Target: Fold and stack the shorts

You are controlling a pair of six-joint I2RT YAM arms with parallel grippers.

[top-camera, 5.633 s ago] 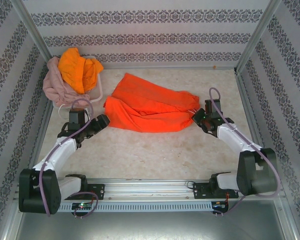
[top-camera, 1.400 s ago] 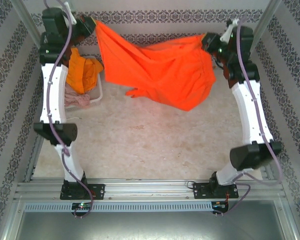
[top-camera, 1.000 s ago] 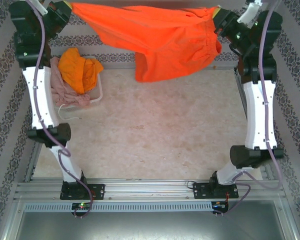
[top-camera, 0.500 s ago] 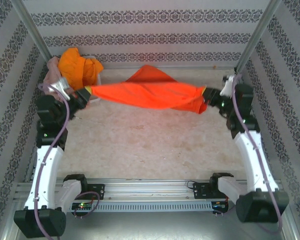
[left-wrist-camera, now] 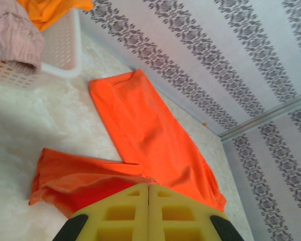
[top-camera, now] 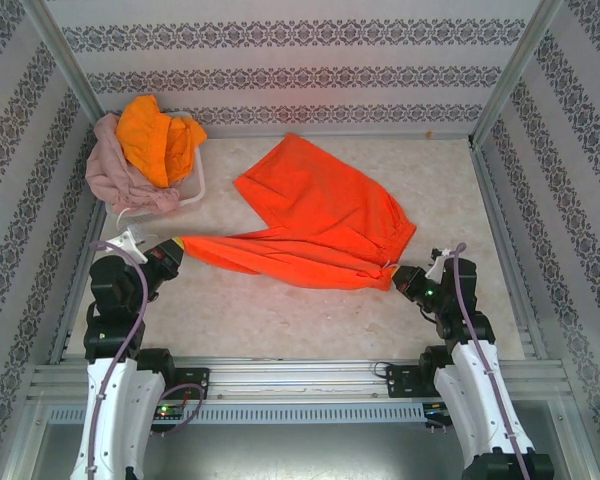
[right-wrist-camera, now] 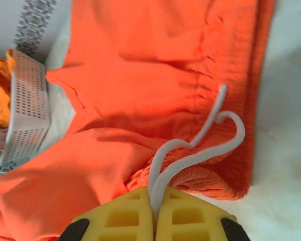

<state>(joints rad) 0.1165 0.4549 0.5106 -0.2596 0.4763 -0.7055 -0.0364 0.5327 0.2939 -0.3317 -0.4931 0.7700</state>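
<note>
- Pinches a hem corner of the red-orange shorts (left-wrist-camera: 140, 125) with the left gripper (left-wrist-camera: 148, 187), its yellow fingers (left-wrist-camera: 160, 193) pressed flat together and the cloth running in under their tips.
- Is raised over the table (top-camera: 280, 320) near its left front, seen from above as the left gripper (top-camera: 172, 252) with the corner of fabric at its tip.
- Clamps the gathered waistband and the white drawstring (right-wrist-camera: 209, 116) (looped just beyond the tips) with the right gripper (right-wrist-camera: 154, 193), leaving no gap between the yellow fingers (right-wrist-camera: 170, 193).
- Moves above the table at the right front too, as the right gripper (top-camera: 402, 278), touching the waist corner.
- Lies spread on the table between the two grippers: red-orange shorts (top-camera: 320, 215), the near edge drawn into a line from left to right, one leg fanning toward the back wall (top-camera: 300, 75), lightly creased.
- Holds, in the white mesh basket (top-camera: 199, 175) at the back left corner, the dusty pink shorts (top-camera: 105, 165) slumped over the left rim and the yellow-orange shorts (top-camera: 155, 135) heaped on top.
- Stands near the red-orange shorts without touching them, judging from the basket (left-wrist-camera: 65, 45) in the left wrist view.
</note>
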